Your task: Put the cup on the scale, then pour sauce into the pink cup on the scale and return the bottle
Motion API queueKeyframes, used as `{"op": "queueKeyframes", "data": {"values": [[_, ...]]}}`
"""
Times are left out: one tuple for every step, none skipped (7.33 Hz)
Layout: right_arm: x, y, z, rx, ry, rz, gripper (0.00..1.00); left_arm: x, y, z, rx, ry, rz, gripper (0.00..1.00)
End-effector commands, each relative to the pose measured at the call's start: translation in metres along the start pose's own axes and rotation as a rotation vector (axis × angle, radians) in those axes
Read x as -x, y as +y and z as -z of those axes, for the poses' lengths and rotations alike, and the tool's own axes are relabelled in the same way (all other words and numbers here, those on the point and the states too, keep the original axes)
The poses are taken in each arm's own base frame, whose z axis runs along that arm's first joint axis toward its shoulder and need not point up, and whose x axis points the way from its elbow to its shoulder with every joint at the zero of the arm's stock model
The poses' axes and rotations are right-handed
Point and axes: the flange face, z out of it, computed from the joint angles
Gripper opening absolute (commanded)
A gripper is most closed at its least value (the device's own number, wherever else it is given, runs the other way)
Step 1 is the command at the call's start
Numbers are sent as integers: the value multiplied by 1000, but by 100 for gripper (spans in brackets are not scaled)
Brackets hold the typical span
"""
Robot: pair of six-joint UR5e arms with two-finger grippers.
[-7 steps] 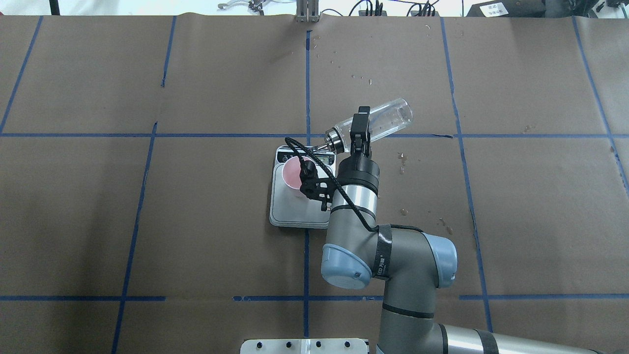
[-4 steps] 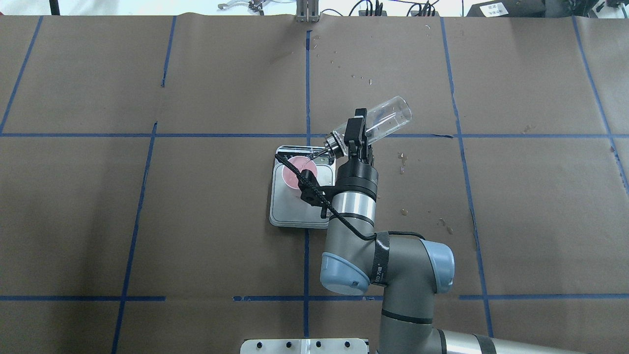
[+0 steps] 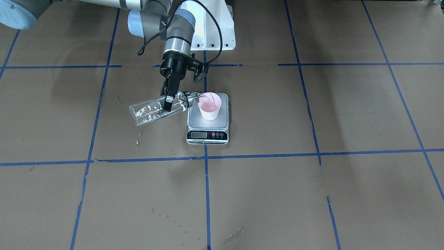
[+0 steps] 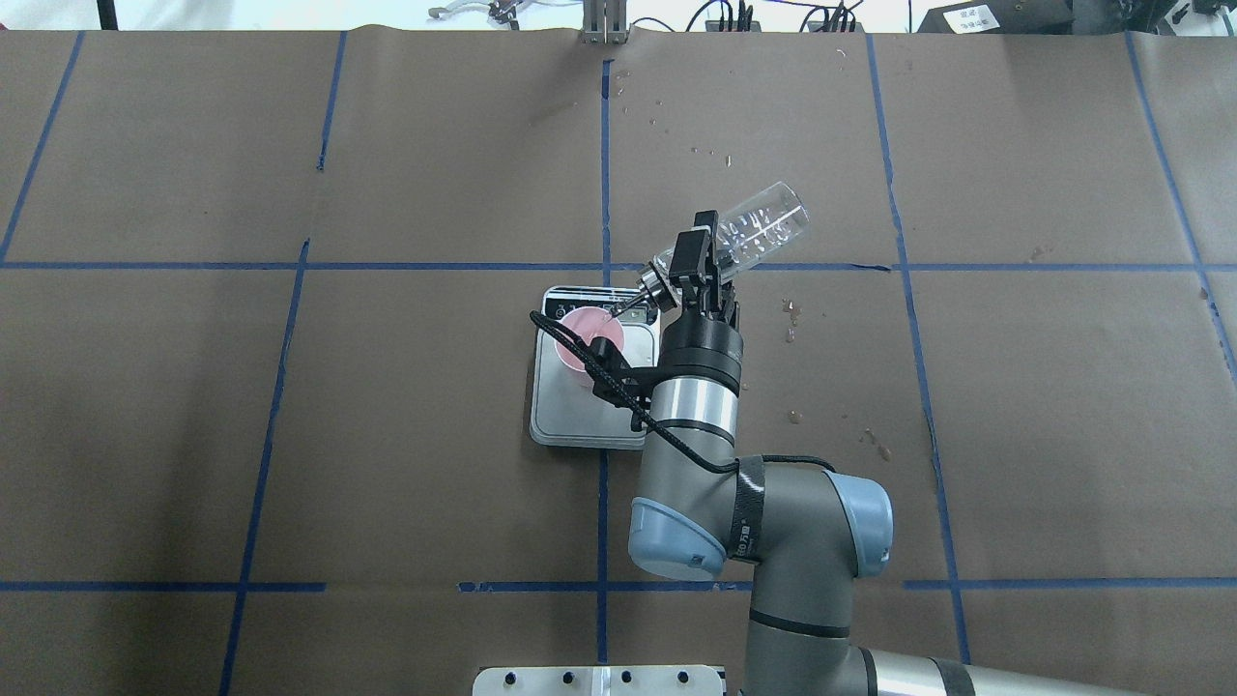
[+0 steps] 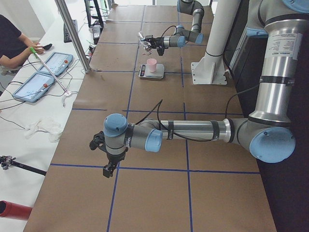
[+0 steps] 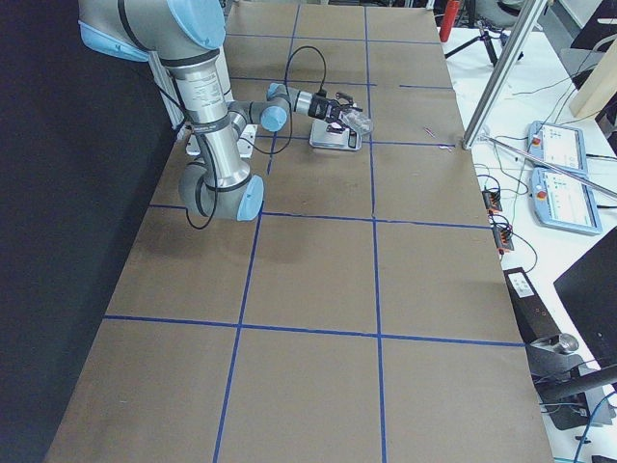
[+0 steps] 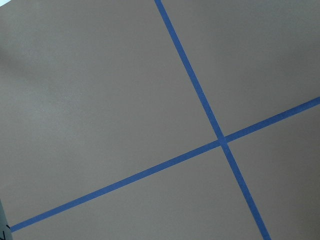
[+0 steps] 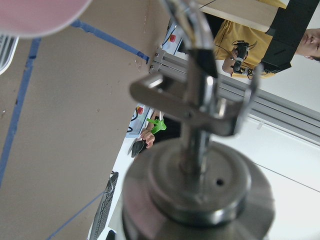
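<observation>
Pouring step: right gripper [image 4: 700,255], jaws clenched on glass bottle [image 4: 763,230], tilted at 2 o'clock of pink cup [image 4: 580,333] on scale [image 4: 570,411]. Next, we judge: right it, return it. Of the left gripper [image 5: 108,170] we cannot tell.

The right arm [image 4: 773,522] reached from the robot's edge of the table toward its middle, elbow low, forearm stretched forward. Its wrist was rolled over, and the right gripper [image 4: 700,253] had its fingers clamped across the tilted bottle [image 4: 763,227] near the neck. The left arm [image 5: 193,130] lay long and low toward the table's left end, wrist bent down, the left gripper [image 5: 108,170] pointing at the surface. Whether that one was parted or closed could not be told.
</observation>
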Motion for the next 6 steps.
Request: {"op": "queueKeyframes", "data": {"values": [[-6,1,0,21,42,169,0,0,0,0,-1,0,-1,100],[-8,2,0,31,57,231,0,0,0,0,0,1,0,100],[-9,3,0,41,69,287,0,0,0,0,0,1,-1,100],[-11,3,0,42,70,318,0,1,1,-2,2,2,0,100],[-12,3,0,41,71,319,0,2,2,-4,5,3,3,100],[-15,3,1,36,72,295,0,2,2,-3,4,4,2,100]]}}
